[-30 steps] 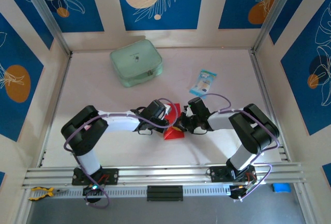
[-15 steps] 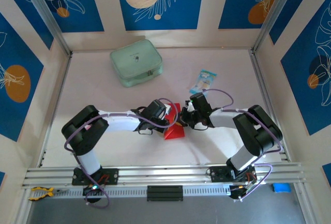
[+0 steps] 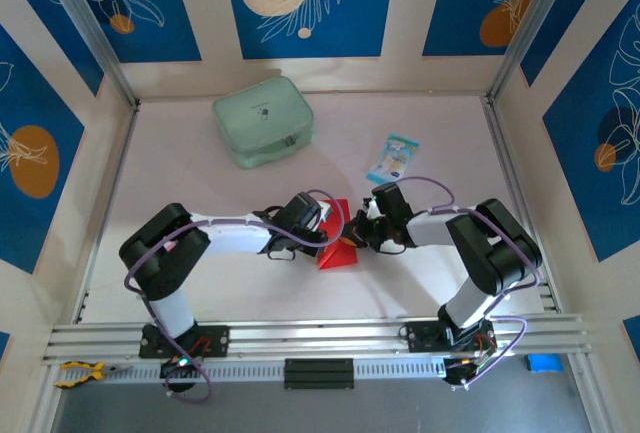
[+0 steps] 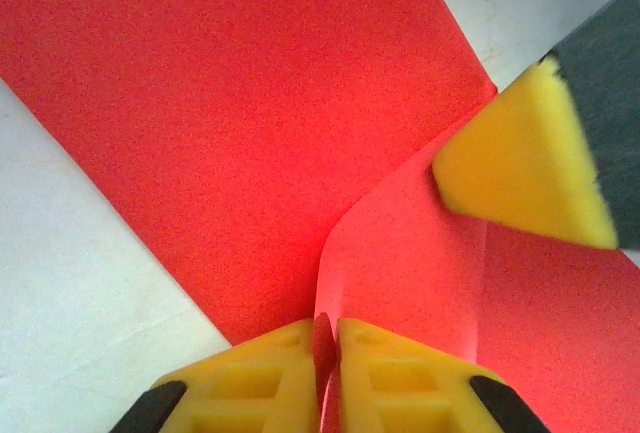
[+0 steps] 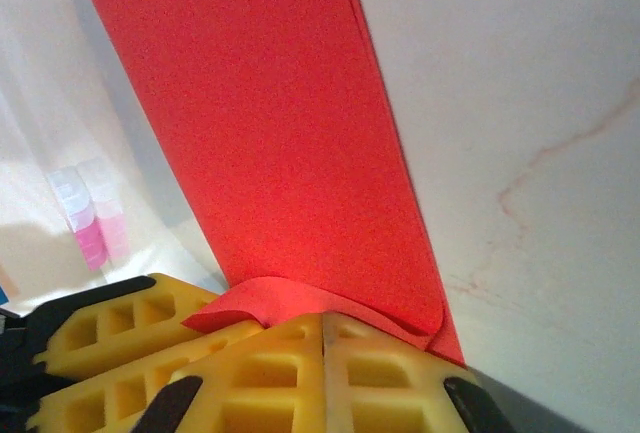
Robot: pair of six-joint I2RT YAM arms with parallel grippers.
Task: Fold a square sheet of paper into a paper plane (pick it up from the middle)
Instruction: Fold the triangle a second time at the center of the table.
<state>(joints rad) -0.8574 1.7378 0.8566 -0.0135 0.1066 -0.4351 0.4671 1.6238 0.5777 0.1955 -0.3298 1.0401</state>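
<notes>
Red paper (image 3: 337, 253) lies mid-bench (image 3: 200, 183) from above, unmoved, while the right pincer (image 3: 354, 237) has edged slightly away from the bases, probably drawing a fold over. At the left wrist, the left pincer (image 4: 328, 348) is slightly open around a raised flap. At the right wrist, the right pincer is shut with its tips against a curled edge.

Top view: red paper (image 3: 338, 256) partly covered by left gripper (image 3: 330, 235) and right gripper (image 3: 356, 238), so the fold shape can't be read. Left wrist cam: sheet cut off at top and right edges. Right wrist cam: sheet runs off the top; pink blur (image 5: 90, 228) at left, unidentifiable.
</notes>
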